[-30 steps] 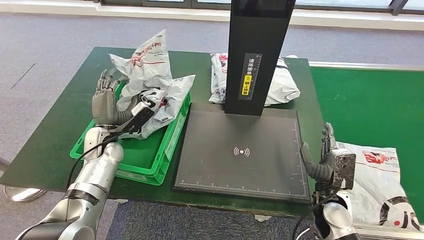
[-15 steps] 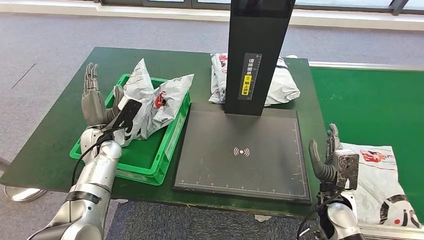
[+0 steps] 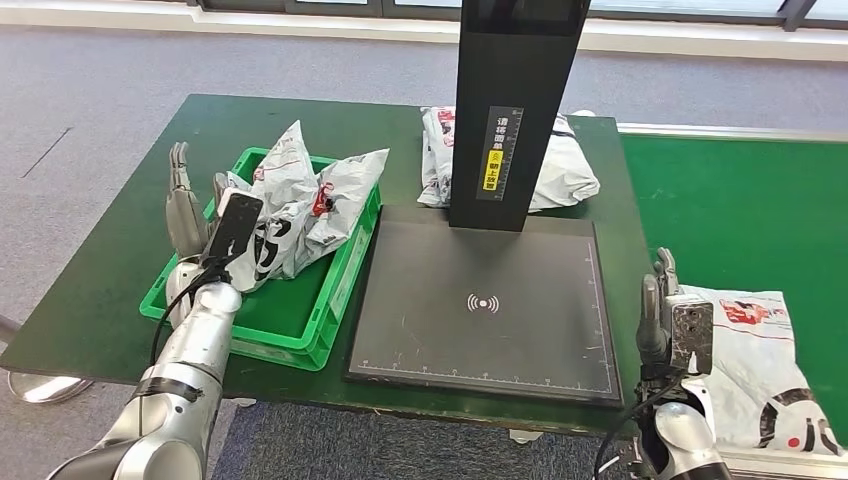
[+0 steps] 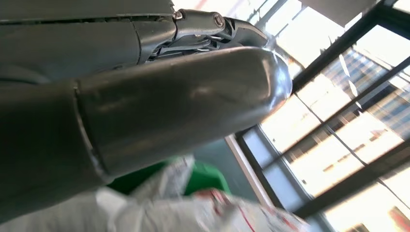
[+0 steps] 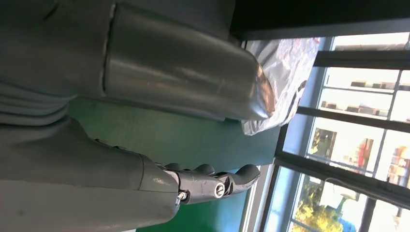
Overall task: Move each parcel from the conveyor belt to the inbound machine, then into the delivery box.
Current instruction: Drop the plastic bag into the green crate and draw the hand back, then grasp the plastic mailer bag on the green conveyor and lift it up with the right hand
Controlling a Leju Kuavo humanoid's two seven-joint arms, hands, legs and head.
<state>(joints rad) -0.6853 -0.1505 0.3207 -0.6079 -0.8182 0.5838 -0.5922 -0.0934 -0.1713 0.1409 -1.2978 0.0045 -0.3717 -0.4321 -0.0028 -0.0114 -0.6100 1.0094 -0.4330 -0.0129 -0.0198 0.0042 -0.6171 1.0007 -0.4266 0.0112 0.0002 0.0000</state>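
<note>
On the dark green worktop (image 3: 120,250), a green box (image 3: 300,320) sits at centre left of the head view. Two crumpled white parcels lie in it: one (image 3: 285,175) stands up against the far left corner, the other (image 3: 335,195) leans toward the box's right wall. The left robot hand (image 3: 195,215) is raised just beside the box's left rim, fingers straight and apart, holding nothing; it stands close to the nearer parcel, but contact cannot be told. In the left wrist view the thick grey thumb (image 4: 183,96) spans the frame with white parcel film (image 4: 193,212) and a bit of green box below it.

To the right of the box lies the flat black scanner plate (image 3: 480,300), bare, with a white signal mark at its middle. A black post (image 3: 515,110) rises from its far edge and carries a yellow and white label. Behind the post, at upper centre, a third white parcel (image 3: 570,165) lies on the worktop.

At the right of the frame runs the green belt (image 3: 740,210). A white parcel with red and black print (image 3: 760,360) lies on it at lower right. The right robot hand (image 3: 665,320) stands upright just beside that parcel's left edge, fingers extended, gripping nothing. The right wrist view shows its fingers (image 5: 212,181) stretched out over green belt, with silvery parcel film (image 5: 285,72) beyond.
</note>
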